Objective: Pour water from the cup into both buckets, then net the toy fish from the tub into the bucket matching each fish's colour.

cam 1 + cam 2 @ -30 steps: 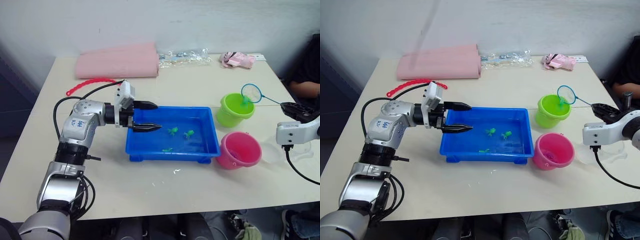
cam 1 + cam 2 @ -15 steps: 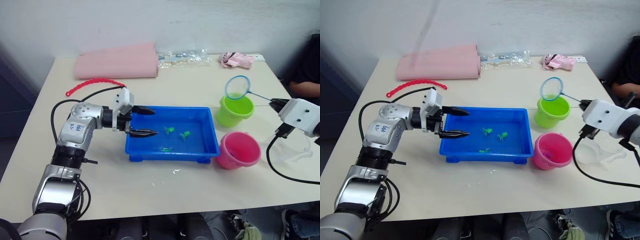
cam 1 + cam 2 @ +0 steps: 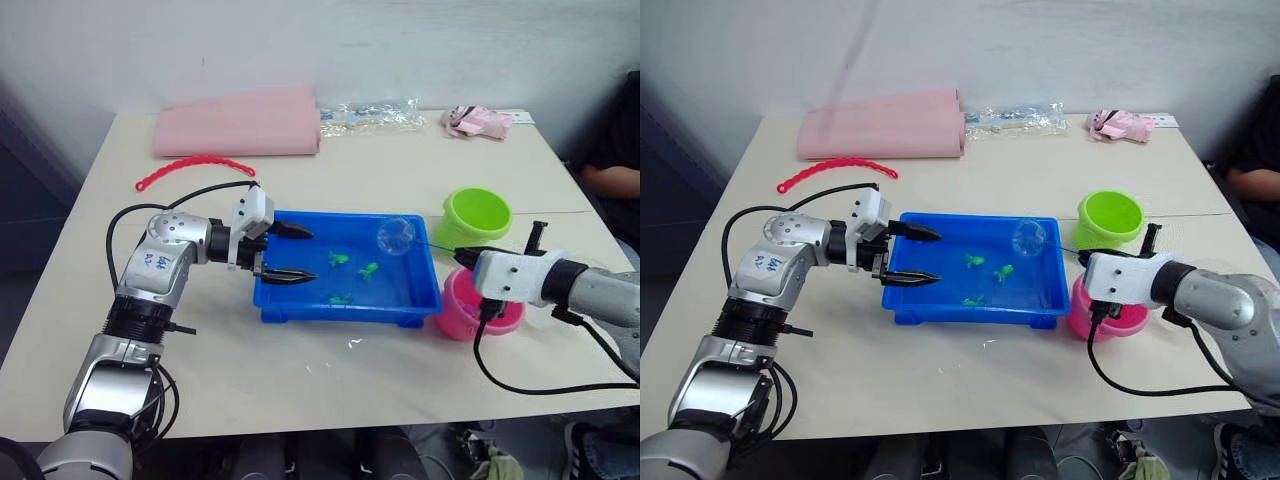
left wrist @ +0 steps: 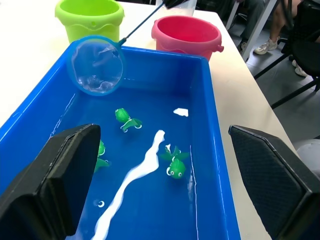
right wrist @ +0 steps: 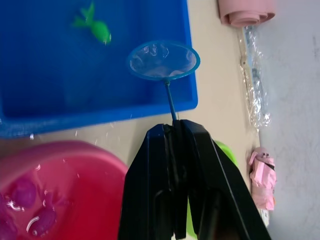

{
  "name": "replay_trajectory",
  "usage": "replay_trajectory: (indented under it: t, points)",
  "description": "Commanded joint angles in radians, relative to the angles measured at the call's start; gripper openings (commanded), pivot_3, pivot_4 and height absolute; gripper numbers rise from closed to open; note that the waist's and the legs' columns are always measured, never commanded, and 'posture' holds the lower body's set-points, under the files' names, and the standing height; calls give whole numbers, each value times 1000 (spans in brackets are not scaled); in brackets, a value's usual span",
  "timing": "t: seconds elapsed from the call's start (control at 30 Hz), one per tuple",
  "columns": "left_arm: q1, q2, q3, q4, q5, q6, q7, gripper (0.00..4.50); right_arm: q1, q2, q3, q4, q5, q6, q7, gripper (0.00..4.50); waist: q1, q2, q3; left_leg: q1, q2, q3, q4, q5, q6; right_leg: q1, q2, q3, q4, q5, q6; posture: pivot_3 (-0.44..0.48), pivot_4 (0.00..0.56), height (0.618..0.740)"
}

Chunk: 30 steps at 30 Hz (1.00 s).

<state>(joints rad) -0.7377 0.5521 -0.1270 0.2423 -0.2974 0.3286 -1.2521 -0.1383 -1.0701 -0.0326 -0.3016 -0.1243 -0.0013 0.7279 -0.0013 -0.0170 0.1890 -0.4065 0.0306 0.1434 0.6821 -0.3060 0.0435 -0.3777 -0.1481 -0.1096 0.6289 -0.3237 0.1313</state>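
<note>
The right gripper (image 5: 176,150) has its fingers clenched on the net's thin handle. The net (image 3: 395,236) hangs over the blue tub's (image 3: 290,306) far right corner, above the water. The left gripper (image 3: 290,252) is released, its fingers hanging just inside the tub's left rim. Three green fish (image 4: 174,163) float mid-tub.

Risk: a shallow scoop could push the fish away; the hoop may strike the rim. Open bench (image 3: 400,170) lies beyond the tub; the green bucket (image 3: 473,218) and pink bucket (image 4: 186,33) crowd its right side.

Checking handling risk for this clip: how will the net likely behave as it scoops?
The net, pinched at the end of its thin handle by the right pincer, probably wobbles. Its fine mesh looks floppy and should drain. It is likely very light.
</note>
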Motion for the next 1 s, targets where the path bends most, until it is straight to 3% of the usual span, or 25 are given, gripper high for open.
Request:
replay_trajectory:
  t: [0.03,0.3,0.53,0.77,1.0]
  points:
    - [1,14,14,-42,-6,5,7,4469,-12,17,13,20,-67,-58,-25,0,0,0,0,0,0,0,0,0,0,0,0,0,0,0,0,0,150,738]
    - [6,27,18,-59,-12,16,12,4469,16,101,60,-5,-66,-51,3,0,1,0,0,0,0,0,0,0,0,0,0,0,0,0,0,0,150,738]
    - [5,35,23,-60,-12,18,16,4469,46,196,61,-97,18,112,47,0,1,0,0,0,0,0,0,0,0,0,1,0,0,0,0,0,150,738]
    - [9,40,24,-53,-10,11,15,4469,41,360,-15,-211,290,572,33,0,2,0,0,0,0,-1,0,0,0,0,1,0,1,0,0,0,150,738]
    - [-1,40,31,-29,-13,8,21,4469,30,412,-137,-306,514,849,7,0,2,0,0,0,0,-2,0,0,0,0,0,0,0,0,0,0,150,738]
